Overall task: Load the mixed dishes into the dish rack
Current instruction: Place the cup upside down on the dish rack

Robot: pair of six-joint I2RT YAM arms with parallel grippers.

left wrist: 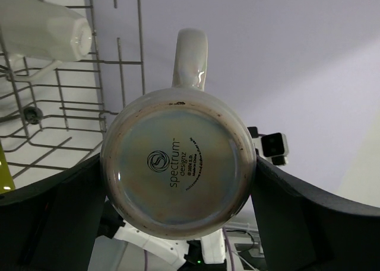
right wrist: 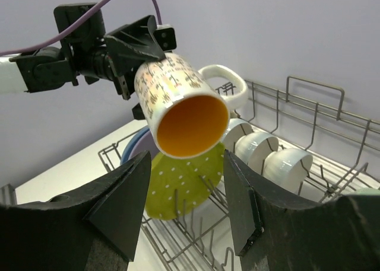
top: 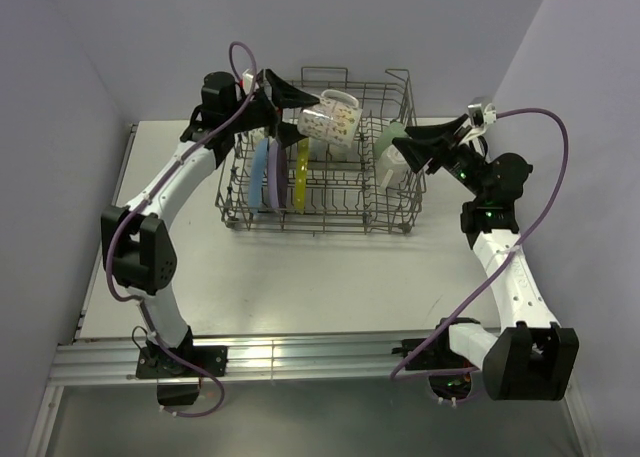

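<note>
My left gripper [top: 305,107] is shut on the base of the orange-inside cup [top: 332,123], a patterned mug held tilted in the air above the back of the dish rack [top: 320,220]. In the left wrist view its round base [left wrist: 178,173] fills the space between the fingers [left wrist: 53,217]. The cup's orange mouth [right wrist: 193,126] faces my right gripper [right wrist: 185,164], which is open and holds nothing. That gripper [top: 415,149] hovers at the rack's right end. Blue [top: 260,172], lavender [top: 275,177] and yellow-green [top: 302,172] plates stand upright in the rack. White bowls [right wrist: 255,146] sit in a row.
A pale green cup [top: 392,135] and a white mug [top: 395,167] sit at the rack's right end, just beside my right gripper's fingers. The rack's raised loop handle [right wrist: 314,87] and upright tines [right wrist: 196,194] lie below and ahead. Purple walls close in on three sides.
</note>
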